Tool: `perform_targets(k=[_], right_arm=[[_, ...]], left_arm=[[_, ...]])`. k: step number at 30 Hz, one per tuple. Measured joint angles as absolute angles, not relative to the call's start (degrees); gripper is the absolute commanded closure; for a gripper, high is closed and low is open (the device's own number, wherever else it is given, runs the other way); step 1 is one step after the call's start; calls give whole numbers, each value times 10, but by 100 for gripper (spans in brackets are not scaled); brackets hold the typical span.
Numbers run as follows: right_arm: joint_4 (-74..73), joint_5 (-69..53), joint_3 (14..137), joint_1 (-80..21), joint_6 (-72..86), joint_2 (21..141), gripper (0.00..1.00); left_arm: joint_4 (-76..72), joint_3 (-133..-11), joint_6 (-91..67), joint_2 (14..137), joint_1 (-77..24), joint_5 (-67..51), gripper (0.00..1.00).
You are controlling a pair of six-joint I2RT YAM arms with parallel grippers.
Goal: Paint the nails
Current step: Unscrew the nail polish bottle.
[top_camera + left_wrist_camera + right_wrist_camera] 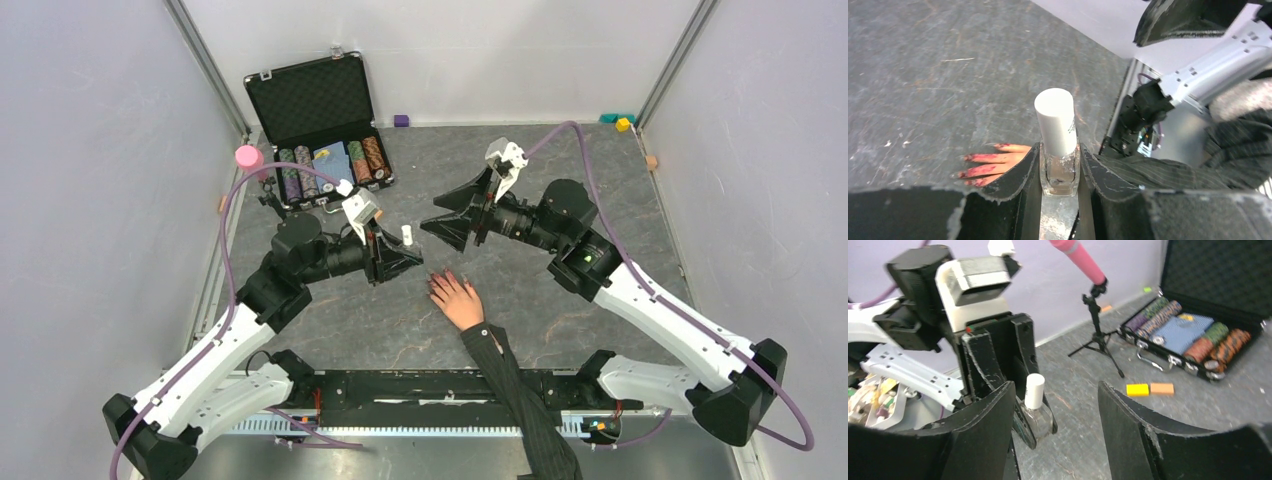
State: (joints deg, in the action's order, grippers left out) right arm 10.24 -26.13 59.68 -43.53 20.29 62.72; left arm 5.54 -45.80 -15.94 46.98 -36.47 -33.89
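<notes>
Ok so the left gripper (pixel 400 262) has its jaws pinching the little clear bottle (pixel 1060 172), white cap (pixel 1055 120) on, bottle sitting roughly upright between them. The right gripper (pixel 1056 390) is just across from it near the centre of the top view, jaws spread wide with nothing in them. In the right wrist view the cap sits a bit left of that gap.

The hand (pixel 458 300) lies flat on the surface (pixel 380 330), just below and right of the two grippers in the top view. The nails (pixel 968 158) peek out at the lower left of the left wrist view, right beside the left jaws. They already look reddish-pink, a bit smeary round the edges.

My read is that this is a cap-handling step, though I can't tell if the cap is about to come off or is on for good. If it's coming off:
- Centre the gap on the cap first.
- Grab only the cap, high up, not the glass.
- Twist around the bottle's own axis while the left side grips hard.
- Don't let the bottle tip. The fingers are close by, and a spill would land on skin or the pinstriped sleeve (pixel 515 390).
</notes>
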Motion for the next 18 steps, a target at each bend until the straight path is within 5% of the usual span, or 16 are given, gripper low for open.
perform_targets(k=[18], right_arm=[[53, -192, 618, -478, 253, 703, 47]], left_arm=[[106, -458, -159, 491, -365, -260, 98]])
